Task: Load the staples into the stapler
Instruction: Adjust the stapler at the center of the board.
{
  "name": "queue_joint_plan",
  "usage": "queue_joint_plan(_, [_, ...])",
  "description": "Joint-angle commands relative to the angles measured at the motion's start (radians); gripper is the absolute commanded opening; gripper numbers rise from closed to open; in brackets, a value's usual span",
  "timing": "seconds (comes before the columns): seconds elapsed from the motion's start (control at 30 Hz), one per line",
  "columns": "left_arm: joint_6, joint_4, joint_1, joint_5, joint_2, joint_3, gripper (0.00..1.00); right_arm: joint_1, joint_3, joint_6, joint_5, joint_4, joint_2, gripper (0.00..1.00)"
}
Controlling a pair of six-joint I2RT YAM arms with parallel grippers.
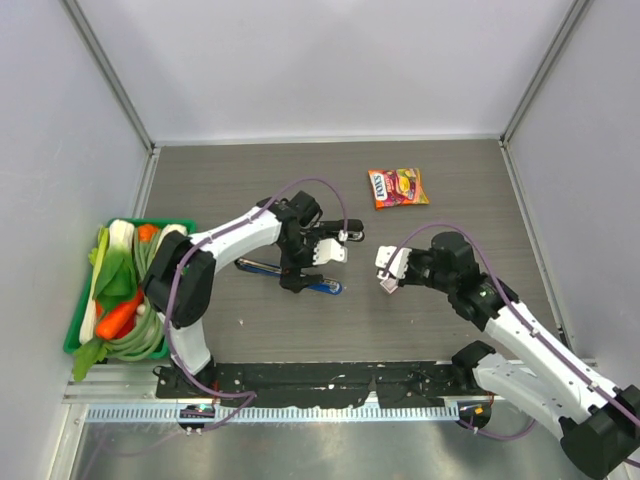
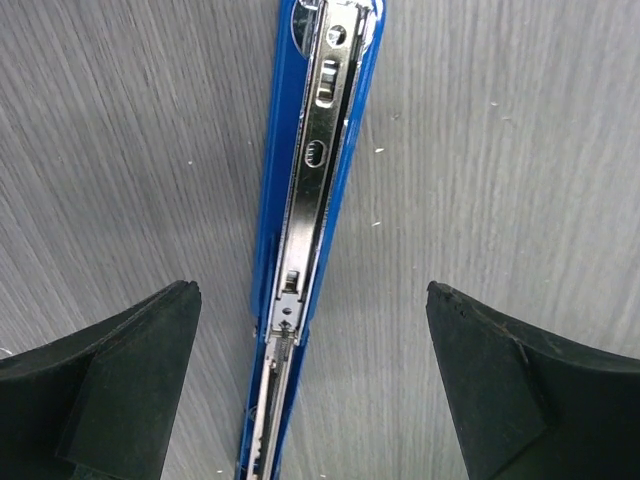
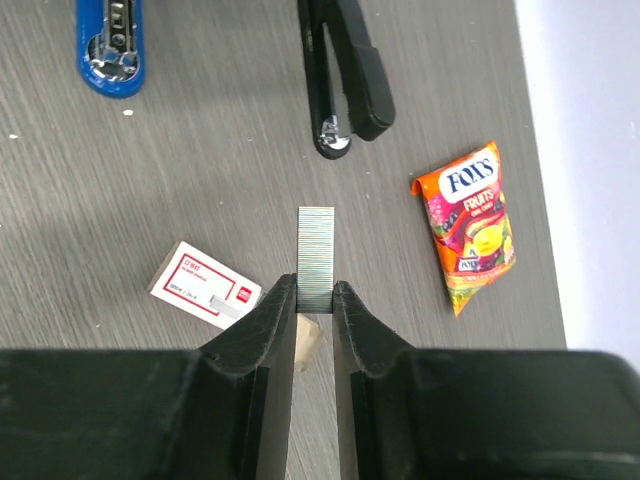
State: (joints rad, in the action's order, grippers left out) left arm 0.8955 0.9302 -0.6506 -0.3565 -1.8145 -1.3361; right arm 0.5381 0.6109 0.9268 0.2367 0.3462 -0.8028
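The staples [image 3: 317, 240], a grey strip, are sitting clenched in the right hand [image 3: 315, 290] above the counter [image 3: 200, 180], apart from the black stapler [image 3: 345, 75]. The left hand [image 2: 310, 290], released wide, is hovering over an opened blue stapler [image 2: 310, 150].

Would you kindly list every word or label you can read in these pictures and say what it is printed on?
"FOX'S": on the orange snack bag, white letters near its top.
"FRUITS": same bag, just below the brand.
Staple box: print on its white-and-red label too small to read.
The staples: no marking seen.
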Motion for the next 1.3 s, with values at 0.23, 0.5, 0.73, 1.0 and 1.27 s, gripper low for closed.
queue_joint_plan(0.23, [0.141,-0.192,-0.035,0.148,-0.028,0.084,0.75,-0.066,0.098,-0.111,-0.004,0.007,0.068,0.13])
queue_joint_plan(0.5, [0.273,-0.185,-0.044,0.093,-0.022,0.106,0.31,-0.070,0.220,-0.183,0.003,0.149,-0.002,0.14])
queue_joint_plan(0.73, [0.462,-0.182,-0.098,-0.009,0.053,0.207,0.31,-0.070,0.352,-0.278,0.000,0.364,-0.082,0.14])
queue_joint_plan(1.0, [0.644,-0.243,-0.214,0.028,0.081,0.304,0.33,-0.081,0.359,-0.388,0.004,0.455,-0.114,0.14])
queue_joint_plan(1.27, [0.779,-0.255,-0.227,0.134,0.012,0.270,0.62,-0.136,0.343,-0.402,0.070,0.476,-0.116,0.14])
